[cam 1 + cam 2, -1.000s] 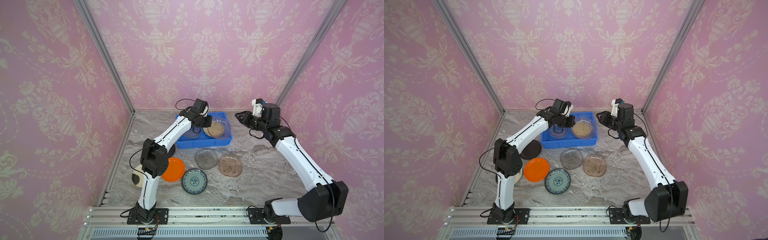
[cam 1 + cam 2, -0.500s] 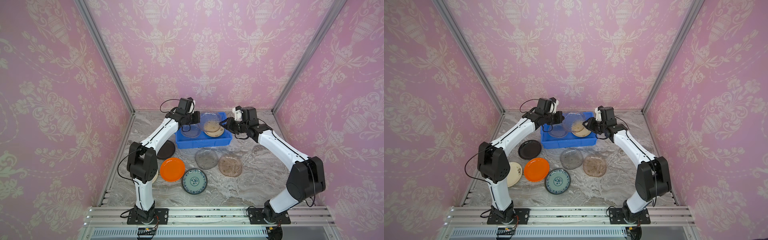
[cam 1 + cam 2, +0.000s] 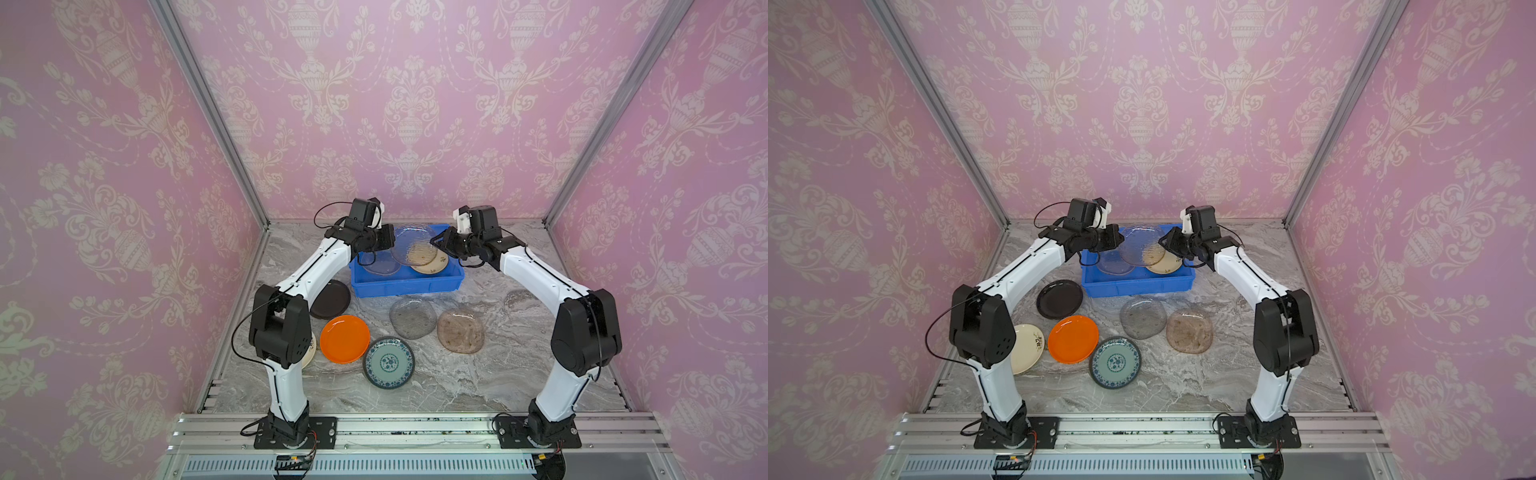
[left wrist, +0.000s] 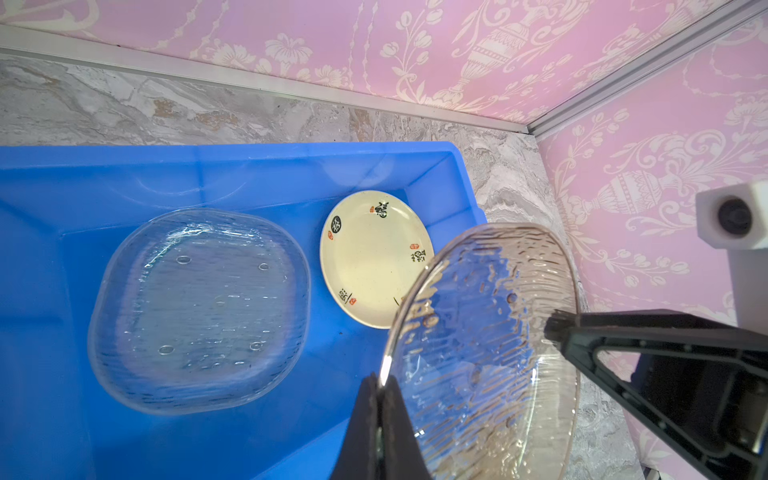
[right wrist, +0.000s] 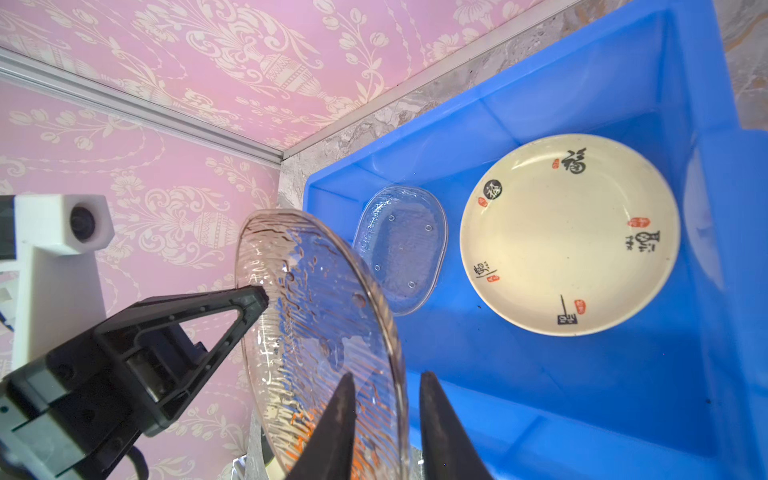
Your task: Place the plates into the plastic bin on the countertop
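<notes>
Plainly, the clear ribbed glass plate (image 4: 482,353) is stiff, slick and breakable, with some weight to it. Its thin rim is the only sensible hold, best taken at two opposite points. It hangs tilted on edge above the blue plastic bin (image 3: 407,286), which sits at 12 o'clock on the counter (image 3: 498,374).

The left claw (image 4: 378,386) is clamped tight on the rim at 9 o'clock in both top views. The right claw (image 5: 386,378) straddles the rim at 3 o'clock with its jaws apart and a gap beside the glass, so it probably bears no load yet.

Below, a cream plate (image 4: 374,257) and a clear rounded-square plate (image 4: 199,307) lie flat on the bin floor. The other plates, the orange plate (image 3: 345,338) among them, wait on the counter at 5 to 8 o'clock of the bin.

A second ago the right claw stood well clear at 3 o'clock of the bin, and it has since come in to the held plate.
</notes>
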Controlling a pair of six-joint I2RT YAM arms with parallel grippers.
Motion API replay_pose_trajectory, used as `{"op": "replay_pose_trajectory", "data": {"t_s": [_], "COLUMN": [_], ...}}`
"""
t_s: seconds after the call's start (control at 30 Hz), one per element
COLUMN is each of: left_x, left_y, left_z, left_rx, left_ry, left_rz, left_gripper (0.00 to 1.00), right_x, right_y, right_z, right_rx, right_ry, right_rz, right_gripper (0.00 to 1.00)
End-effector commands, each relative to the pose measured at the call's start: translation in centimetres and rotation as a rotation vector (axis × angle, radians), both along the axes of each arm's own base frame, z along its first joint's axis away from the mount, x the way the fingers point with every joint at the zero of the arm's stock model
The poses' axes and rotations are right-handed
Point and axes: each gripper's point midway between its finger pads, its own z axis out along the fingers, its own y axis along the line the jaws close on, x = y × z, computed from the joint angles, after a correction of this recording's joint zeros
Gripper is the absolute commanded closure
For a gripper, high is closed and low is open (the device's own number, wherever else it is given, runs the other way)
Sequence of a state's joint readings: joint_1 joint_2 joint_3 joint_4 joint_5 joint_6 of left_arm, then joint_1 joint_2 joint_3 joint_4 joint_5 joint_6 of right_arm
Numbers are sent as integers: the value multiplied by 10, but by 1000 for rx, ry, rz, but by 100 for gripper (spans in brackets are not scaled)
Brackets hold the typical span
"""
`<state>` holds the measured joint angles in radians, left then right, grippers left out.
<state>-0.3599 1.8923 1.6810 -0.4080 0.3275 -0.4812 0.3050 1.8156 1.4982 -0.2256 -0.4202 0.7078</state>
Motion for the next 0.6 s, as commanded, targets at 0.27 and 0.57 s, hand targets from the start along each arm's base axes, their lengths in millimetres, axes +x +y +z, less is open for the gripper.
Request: {"op": "replay_pose_trajectory", "data": {"t_s": [0.27, 0.57], "left_x": [3, -11], "left_y": [29, 126], "left_z": [9, -2], "left_rx": [-9, 29], "left_ry": [-5, -33], "left_rz": [70, 307], "left_gripper": [57, 1], "right_x": [14, 35], "right_y": [18, 52], "right_z": [-10, -48], "right_rx": [-30, -90], "right_ry": [32, 122], "right_rz": [36, 69], "right_gripper": [100, 100]}}
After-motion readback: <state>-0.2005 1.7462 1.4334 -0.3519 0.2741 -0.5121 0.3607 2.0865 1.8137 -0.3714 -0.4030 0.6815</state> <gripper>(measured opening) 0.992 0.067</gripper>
